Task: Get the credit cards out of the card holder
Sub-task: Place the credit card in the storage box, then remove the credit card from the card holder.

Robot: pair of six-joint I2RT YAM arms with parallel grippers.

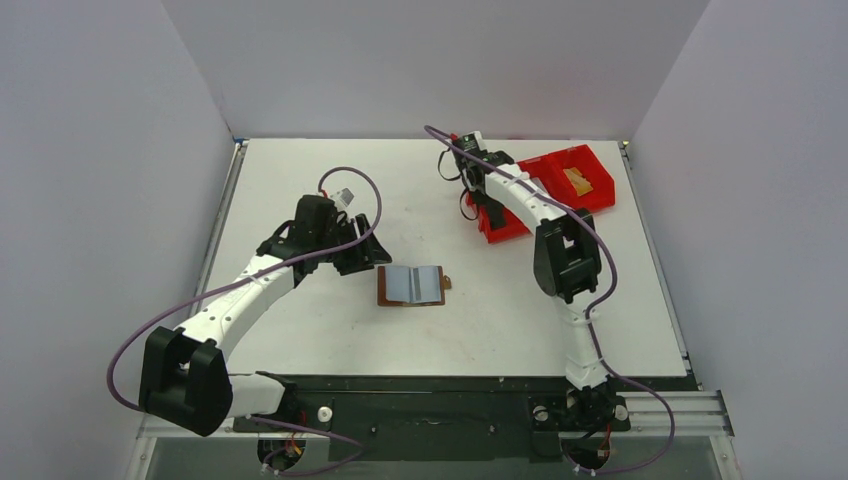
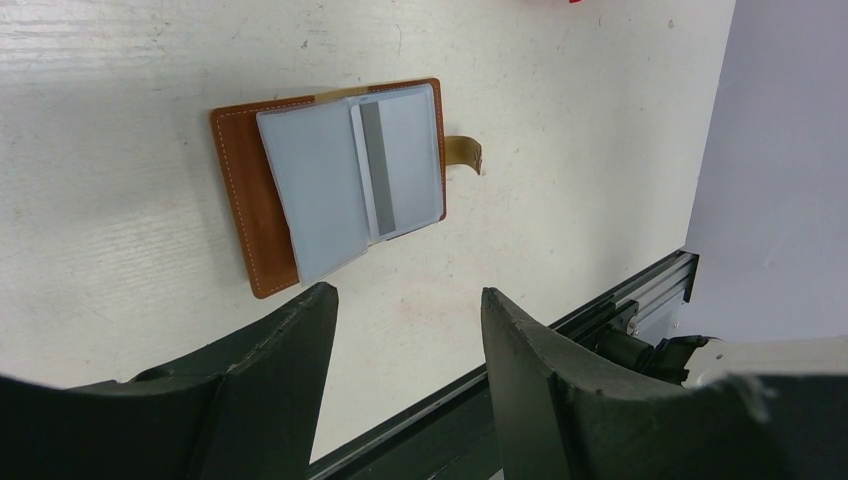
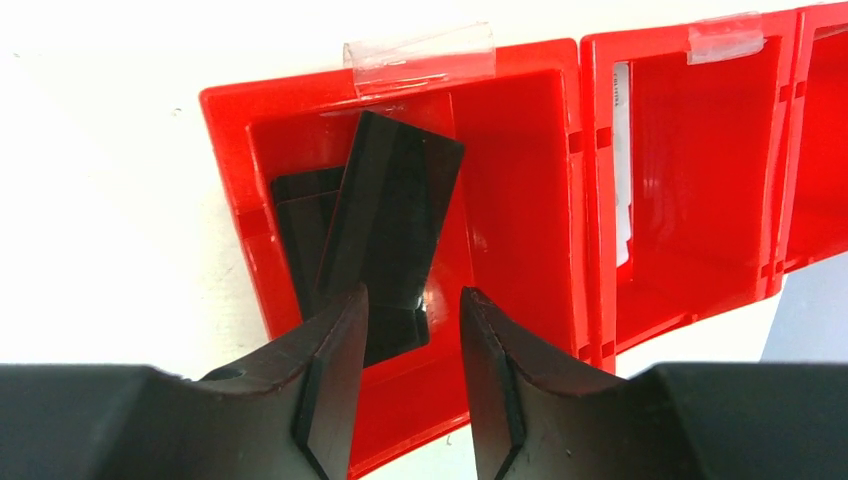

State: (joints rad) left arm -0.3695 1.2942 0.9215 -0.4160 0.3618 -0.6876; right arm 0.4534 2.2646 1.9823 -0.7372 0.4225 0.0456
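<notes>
The brown card holder (image 1: 411, 286) (image 2: 330, 180) lies open on the table, pale grey-blue pockets up and its tab to the right. My left gripper (image 1: 366, 257) (image 2: 405, 290) hovers just left of it, open and empty. My right gripper (image 1: 488, 205) (image 3: 412, 295) hangs over the left compartment of the red bin (image 1: 560, 165) (image 3: 225, 200). Its jaws stand apart with nothing pinched. In that compartment a black credit card (image 3: 395, 215) leans tilted over another black card (image 3: 300, 215) lying flat. The tilted card's lower edge is hidden behind my left fingertip (image 3: 335, 340).
The bin's middle compartment holds a white card (image 3: 622, 160) against its wall. A tan object (image 1: 575, 180) lies in the right compartment. The black rail (image 2: 600, 310) runs along the table's near edge. Grey walls close in the table on three sides.
</notes>
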